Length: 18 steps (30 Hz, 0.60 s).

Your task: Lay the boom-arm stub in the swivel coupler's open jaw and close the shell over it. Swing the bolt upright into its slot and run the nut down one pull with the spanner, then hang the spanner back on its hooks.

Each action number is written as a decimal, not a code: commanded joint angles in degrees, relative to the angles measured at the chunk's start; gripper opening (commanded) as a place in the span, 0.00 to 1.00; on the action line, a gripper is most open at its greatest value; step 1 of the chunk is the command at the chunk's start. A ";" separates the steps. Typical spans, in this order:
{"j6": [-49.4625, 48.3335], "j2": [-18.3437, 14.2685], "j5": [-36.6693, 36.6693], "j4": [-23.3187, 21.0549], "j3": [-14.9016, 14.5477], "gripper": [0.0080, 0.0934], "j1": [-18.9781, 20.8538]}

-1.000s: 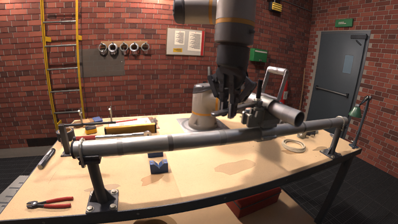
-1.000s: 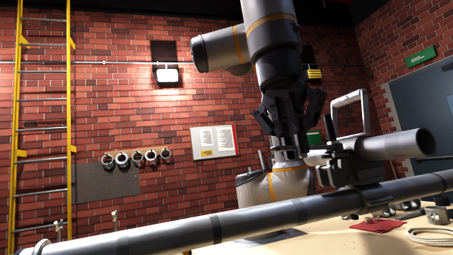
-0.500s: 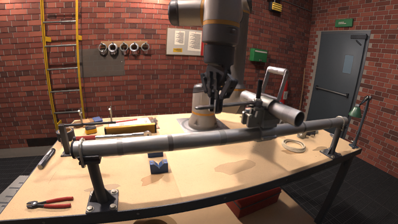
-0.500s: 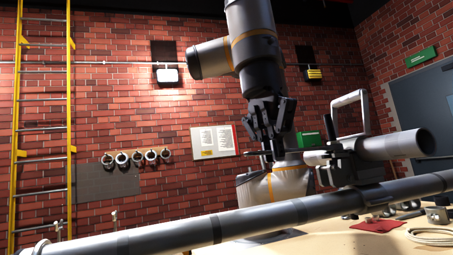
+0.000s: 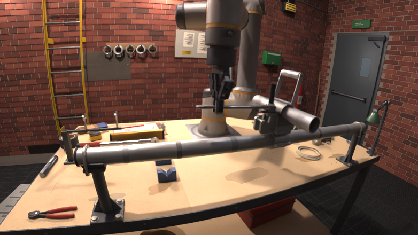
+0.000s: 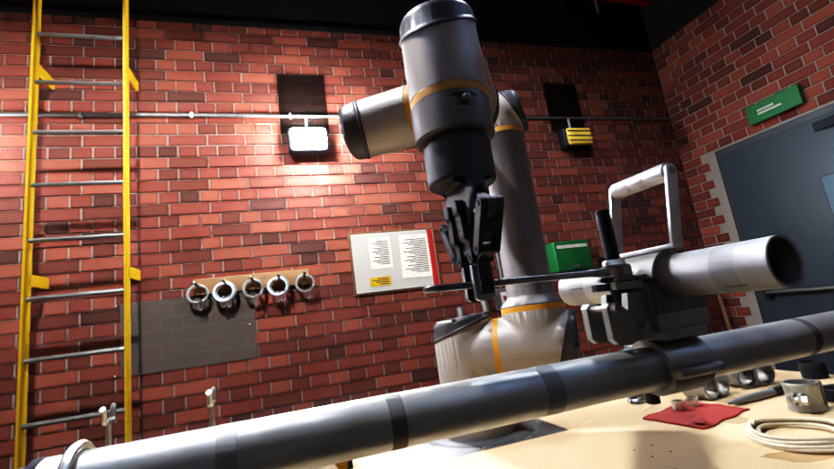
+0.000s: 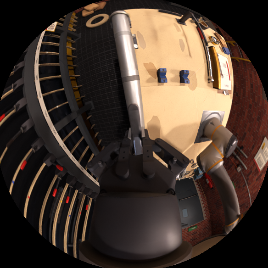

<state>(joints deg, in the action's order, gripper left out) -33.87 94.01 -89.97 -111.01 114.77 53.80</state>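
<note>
The spanner's head is partly hidden at the nut on the swivel coupler (image 5: 270,121), where the black bolt (image 5: 272,93) stands upright. I grip the spanner (image 5: 231,107) near the free end of its thin handle with my gripper (image 5: 217,109), closed on it; the handle runs level to the left of the coupler. The boom-arm stub (image 5: 292,112) lies clamped in the coupler under the closed shell, its open end pointing toward the front right. The coupler sits on the long grey rail (image 5: 204,146). In the wrist camera the handle (image 7: 136,147) shows between my fingers.
The long rail crosses the table on two posts (image 5: 106,190). Two blue V-blocks (image 5: 166,174) stand behind it, red pliers (image 5: 52,212) lie at the front left, and a cable coil (image 5: 308,152) at the right. Two hook posts (image 5: 115,118) stand at the back left.
</note>
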 commanded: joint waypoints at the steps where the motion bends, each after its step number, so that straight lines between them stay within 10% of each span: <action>1: 0.80 0.35 -0.03 0.21 0.21 0.00 -0.13; 18: 15.66 5.46 -0.03 0.91 4.62 0.00 -2.27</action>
<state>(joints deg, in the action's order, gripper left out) -18.17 99.41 -90.05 -110.31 119.45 51.48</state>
